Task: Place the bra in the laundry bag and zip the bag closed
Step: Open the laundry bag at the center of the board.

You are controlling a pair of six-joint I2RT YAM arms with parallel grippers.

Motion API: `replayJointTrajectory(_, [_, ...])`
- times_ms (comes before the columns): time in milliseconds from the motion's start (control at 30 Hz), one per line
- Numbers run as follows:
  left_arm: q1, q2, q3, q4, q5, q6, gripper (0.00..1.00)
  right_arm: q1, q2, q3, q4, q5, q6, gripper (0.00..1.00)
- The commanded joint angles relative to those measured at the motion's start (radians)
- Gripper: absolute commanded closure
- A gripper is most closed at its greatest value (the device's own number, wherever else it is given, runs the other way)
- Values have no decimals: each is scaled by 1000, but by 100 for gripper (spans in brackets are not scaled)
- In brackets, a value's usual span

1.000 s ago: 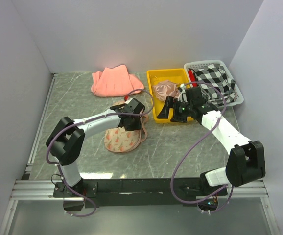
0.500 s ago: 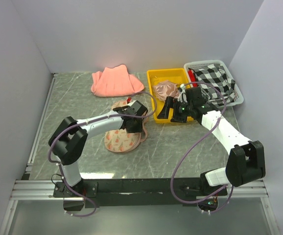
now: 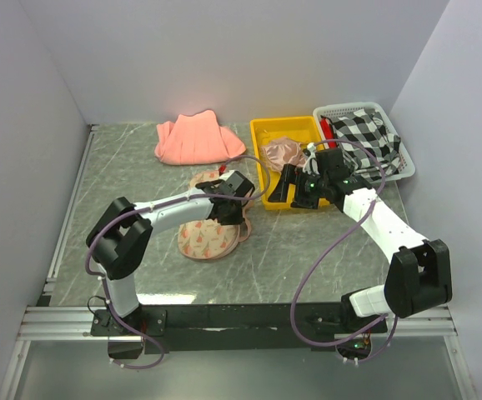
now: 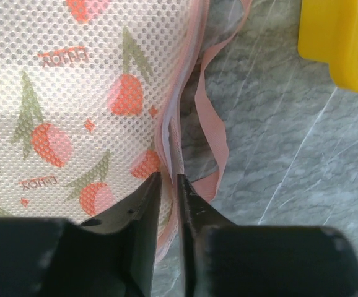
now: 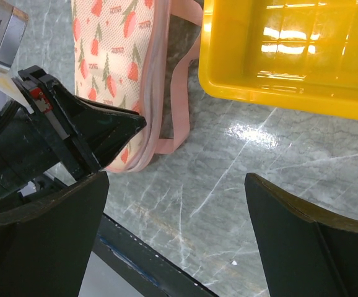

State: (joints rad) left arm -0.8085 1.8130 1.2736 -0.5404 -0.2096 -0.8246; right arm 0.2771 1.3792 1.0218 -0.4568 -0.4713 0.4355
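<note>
Nearest the arms' edge of the tabletop (image 3: 308, 258), toward the middle, the laundry bag (image 4: 74, 93) lies flat. The left gripper (image 4: 168, 185) is set on the side of the bag facing the bin. Its fingers are drawn close about the pink zip edge and the edging lies in the narrow gap. Whether they truly clamp it cannot be told. A loose pink ribbon loop (image 4: 213, 136) trails just beside that edge.

The right gripper (image 5: 176, 182) hangs wide apart and empty at the near wall of the yellow bin (image 3: 284, 122). The bra (image 3: 281, 153) lies inside the bin, not yet bagged.

The pinch may catch only mesh or edging, not the zip pull. The whole bag would then probably slide on the smooth-looking surface instead of opening. The ribbon could snag a finger. Reaching for the bra, the right gripper might knock the bin's wall.

Toward the far edge lie a salmon cloth (image 3: 195, 139) and a white basket (image 3: 349, 108) holding a checked cloth (image 3: 366, 133). The top is grey-green and marble-patterned, and pale walls (image 3: 224, 50) close it in on three sides.
</note>
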Motion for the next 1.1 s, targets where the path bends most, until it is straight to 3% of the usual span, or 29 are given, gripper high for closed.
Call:
replayJointTrajectory(0, [-8,5,33,0,-27,7,70,2,-14,0,13,10,-14,1])
replayJointTrajectory(133, [-11,8,36,-1,-33,10,70,2,-14,0,15,10,-14,1])
replayJointTrajectory(367, [-15,40,59,-7,-30,19,88,1,-12,0,14,11,-15,1])
replayJointTrajectory(533, [-17,42,58,-3,-28,22,89,2,-17,-2,12,13,-17,1])
replayJointTrajectory(633, [-18,48,56,-9,-33,21,99,2,-14,0,12,14,-17,1])
replayJointTrajectory(1067, [-23,-119,110,-70,-80,45,99,2,-11,-6,35,-20,-1,1])
